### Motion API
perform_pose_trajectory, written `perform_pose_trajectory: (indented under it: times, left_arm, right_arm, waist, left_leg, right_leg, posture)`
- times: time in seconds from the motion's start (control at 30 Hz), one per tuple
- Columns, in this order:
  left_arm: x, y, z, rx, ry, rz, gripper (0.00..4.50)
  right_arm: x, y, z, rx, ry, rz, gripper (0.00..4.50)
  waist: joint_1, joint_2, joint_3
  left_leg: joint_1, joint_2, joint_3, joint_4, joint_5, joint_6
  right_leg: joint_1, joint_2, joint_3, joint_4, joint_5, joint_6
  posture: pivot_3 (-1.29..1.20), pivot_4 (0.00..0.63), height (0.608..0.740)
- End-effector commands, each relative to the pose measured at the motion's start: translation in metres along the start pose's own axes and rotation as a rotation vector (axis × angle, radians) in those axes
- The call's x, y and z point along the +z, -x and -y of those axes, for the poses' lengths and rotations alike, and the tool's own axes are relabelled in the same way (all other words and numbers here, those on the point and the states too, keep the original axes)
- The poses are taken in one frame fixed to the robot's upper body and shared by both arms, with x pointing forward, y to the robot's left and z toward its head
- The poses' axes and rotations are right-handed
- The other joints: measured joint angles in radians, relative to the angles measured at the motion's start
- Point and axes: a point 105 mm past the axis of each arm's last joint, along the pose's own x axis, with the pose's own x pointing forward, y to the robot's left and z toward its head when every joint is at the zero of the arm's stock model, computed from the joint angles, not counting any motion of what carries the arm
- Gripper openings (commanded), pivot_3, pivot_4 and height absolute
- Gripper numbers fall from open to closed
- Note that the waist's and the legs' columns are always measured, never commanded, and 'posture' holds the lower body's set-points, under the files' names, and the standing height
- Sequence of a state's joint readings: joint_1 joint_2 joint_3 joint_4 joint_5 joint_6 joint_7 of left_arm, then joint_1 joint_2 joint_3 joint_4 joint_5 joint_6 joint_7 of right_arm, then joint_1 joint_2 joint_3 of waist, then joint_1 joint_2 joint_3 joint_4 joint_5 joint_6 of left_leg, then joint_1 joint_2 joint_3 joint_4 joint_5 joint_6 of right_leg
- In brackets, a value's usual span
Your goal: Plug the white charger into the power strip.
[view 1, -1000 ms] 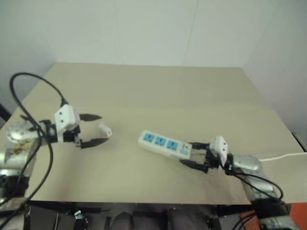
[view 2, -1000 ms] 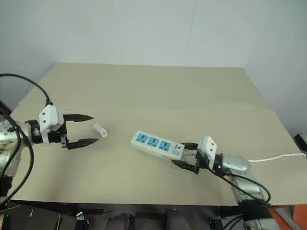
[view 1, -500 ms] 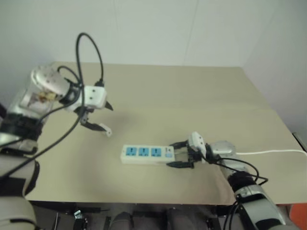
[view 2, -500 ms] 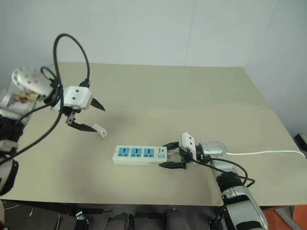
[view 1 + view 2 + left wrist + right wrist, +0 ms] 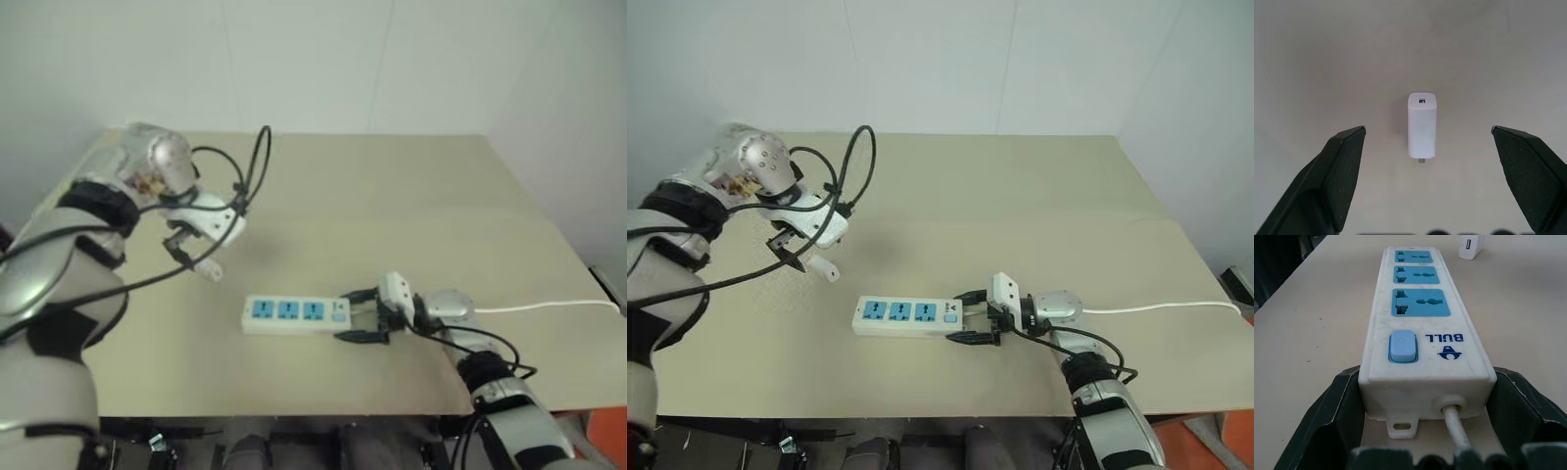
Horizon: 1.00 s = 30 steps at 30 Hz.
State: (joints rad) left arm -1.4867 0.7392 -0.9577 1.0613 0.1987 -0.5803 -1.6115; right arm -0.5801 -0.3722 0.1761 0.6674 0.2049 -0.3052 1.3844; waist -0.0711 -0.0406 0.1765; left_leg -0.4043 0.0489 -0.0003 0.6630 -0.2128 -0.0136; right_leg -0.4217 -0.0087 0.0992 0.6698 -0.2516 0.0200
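Left gripper (image 5: 1427, 134): black fingers spread wide, pointing down at the table, nothing between them yet.
White charger (image 5: 1421, 125): small white rectangular plastic block, lying flat on the beige table (image 5: 392, 196), centred in the gap between the two left fingers, touching neither.
Long axis: runs along the gap, not across it; port end away from the wrist, metal pin end toward it. Broad flanks face the fingers, so a straight drop and squeeze looks right.
Nearer arm: left, directly over the block; right well apart from it.
Right gripper (image 5: 1425, 382): black fingers straddling the cord end of the power strip (image 5: 297, 314), long white plastic bar with three blue socket faces, hugging both its sides.
Strip versus charger: strip lies just beside and nearer the robot, sockets facing up.
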Motion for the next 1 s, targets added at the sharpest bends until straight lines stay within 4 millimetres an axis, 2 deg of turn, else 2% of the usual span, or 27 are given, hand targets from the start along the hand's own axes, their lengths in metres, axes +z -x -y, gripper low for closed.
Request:
perform_pose_trajectory:
  times: [0.03,0.17,0.4,0.63,1.0]
  left_arm:
    - [0.004,0.010,-0.006,0.028,-0.064,-0.011,4.50]
    - [-0.002,0.000,-0.001,-0.026,-0.097,-0.075,4.50]
    - [0.003,-0.016,-0.001,-0.057,-0.094,-0.054,4.50]
    - [-0.004,-0.035,0.004,-0.057,-0.109,-0.108,4.50]
    - [-0.009,-0.048,0.001,-0.019,-0.075,-0.139,4.50]
  right_arm:
    - [-0.012,-0.006,-0.007,0.008,-0.021,-0.051,3.42]
    - [-0.013,-0.007,-0.007,-0.002,-0.021,-0.062,3.42]
    - [-0.018,-0.008,-0.010,0.002,-0.016,-0.087,3.42]
    - [-0.018,-0.009,-0.009,-0.013,-0.010,-0.089,3.42]
    - [-0.022,-0.008,-0.013,-0.024,-0.018,-0.104,3.42]
  waist:
    - [-0.002,0.000,0.000]
    - [-0.004,0.000,0.000]
    - [-0.003,0.000,0.000]
    - [-0.004,0.000,0.000]
    - [-0.003,-0.001,0.000]
  left_leg:
    - [0.000,0.000,0.000,0.000,0.000,0.000]
    - [0.001,0.000,0.000,0.000,0.000,0.000]
    - [0.005,0.000,-0.001,0.000,0.000,0.000]
    - [0.006,0.000,-0.001,0.000,0.000,0.000]
    - [0.006,0.000,-0.001,0.000,0.000,0.000]
  right_leg:
    - [0.000,0.000,0.000,0.000,-0.001,0.002]
    - [0.000,0.001,0.002,0.002,-0.002,0.004]
    - [0.002,0.002,0.002,0.004,-0.003,0.004]
    - [0.001,0.003,0.004,0.005,-0.003,0.004]
    - [0.001,0.003,0.005,0.006,-0.003,0.004]
  posture:
    - [0.00,0.150,0.740]
    - [0.00,0.150,0.740]
    - [0.00,0.150,0.740]
    - [0.00,0.150,0.740]
    - [0.00,0.150,0.740]
